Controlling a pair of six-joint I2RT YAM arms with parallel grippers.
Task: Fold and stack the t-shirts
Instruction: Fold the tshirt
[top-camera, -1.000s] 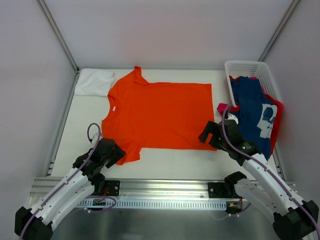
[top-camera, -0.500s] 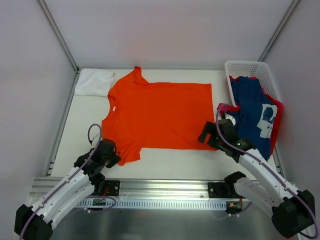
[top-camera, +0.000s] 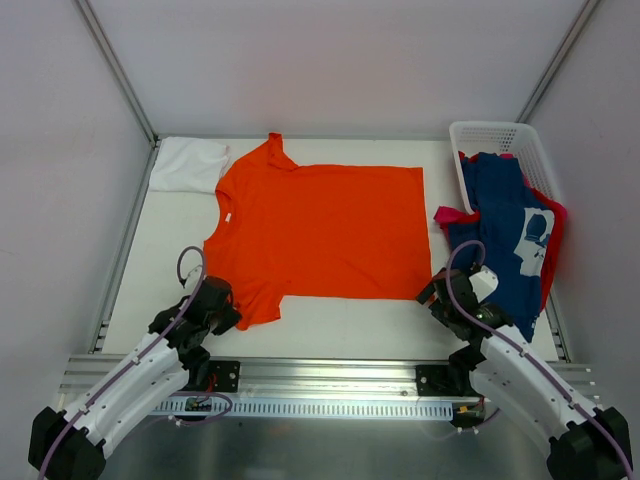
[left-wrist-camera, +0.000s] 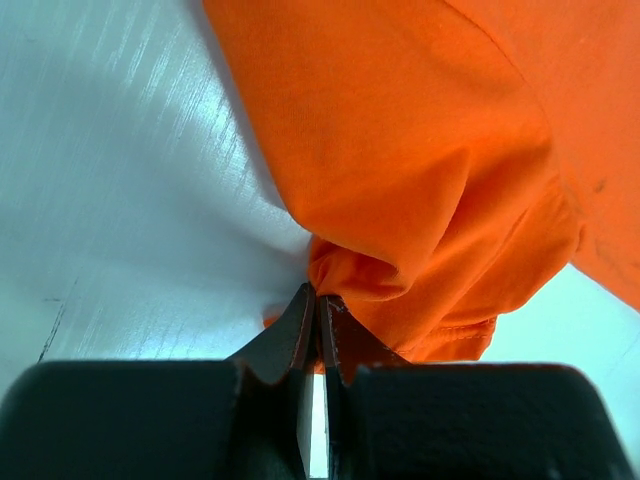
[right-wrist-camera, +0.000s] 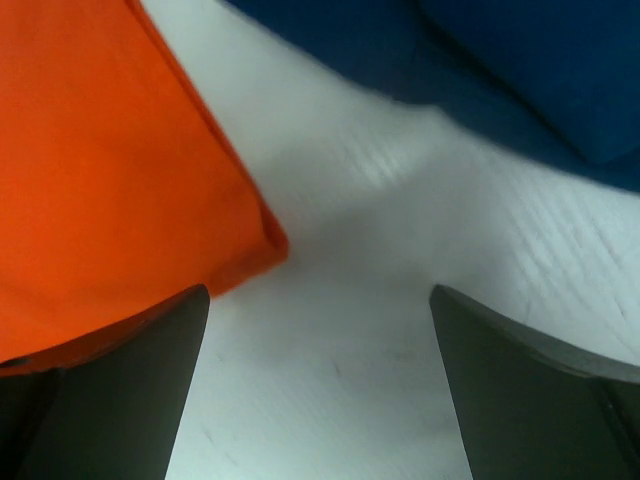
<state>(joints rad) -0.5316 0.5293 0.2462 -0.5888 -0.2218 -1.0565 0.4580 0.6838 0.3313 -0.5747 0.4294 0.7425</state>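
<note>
The orange t-shirt (top-camera: 320, 230) lies spread flat in the middle of the table. My left gripper (top-camera: 226, 317) is at its near sleeve, and in the left wrist view the jaws (left-wrist-camera: 318, 300) are shut on a bunched fold of the orange cloth (left-wrist-camera: 420, 180). My right gripper (top-camera: 435, 296) hovers open just beside the shirt's near right hem corner (right-wrist-camera: 265, 240), nothing between its fingers (right-wrist-camera: 318, 292). A white t-shirt (top-camera: 187, 165) lies folded at the back left. A navy t-shirt (top-camera: 505, 230) with white print drapes out of the basket, over a pink-red one (top-camera: 555, 215).
A white lattice basket (top-camera: 490, 135) stands at the back right against the wall. Metal frame rails run along the left edge (top-camera: 125, 240) and the near edge (top-camera: 320, 375) of the table. The navy cloth (right-wrist-camera: 480, 80) lies close behind my right gripper.
My left gripper has shut on the orange shirt's near sleeve. My right gripper has come down and toward the near edge, to the shirt's hem corner, still open.
</note>
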